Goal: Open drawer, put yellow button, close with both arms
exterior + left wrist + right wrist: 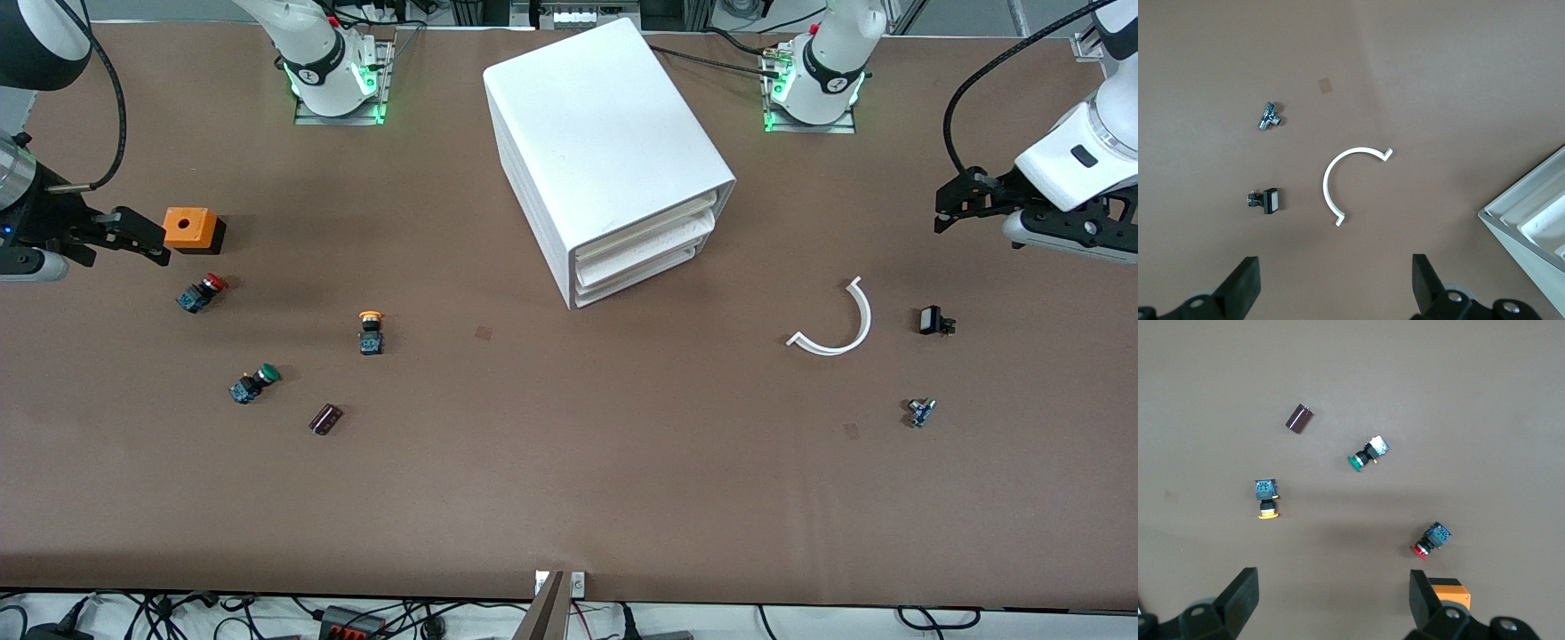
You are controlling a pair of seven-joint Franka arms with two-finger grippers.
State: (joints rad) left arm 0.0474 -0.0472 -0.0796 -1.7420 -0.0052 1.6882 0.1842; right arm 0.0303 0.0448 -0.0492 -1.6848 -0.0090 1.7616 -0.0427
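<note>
The white cabinet (605, 142) stands at the table's middle, near the arms' bases. Its top drawer (656, 222) is pushed in, like the two below it. A corner of the cabinet shows in the left wrist view (1521, 217). The yellow button (371, 330) lies on the table toward the right arm's end, nearer the front camera than the cabinet. It also shows in the right wrist view (1267, 499). My right gripper (142, 238) is open and empty in the air beside an orange box (191, 229). My left gripper (957, 203) is open and empty, up over the left arm's end of the table.
A red-capped button (202, 292), a green-capped button (253, 383) and a dark cylinder (325, 419) lie near the yellow button. Toward the left arm's end lie a white curved strip (836, 324), a small black switch (933, 321) and a small metal part (921, 412).
</note>
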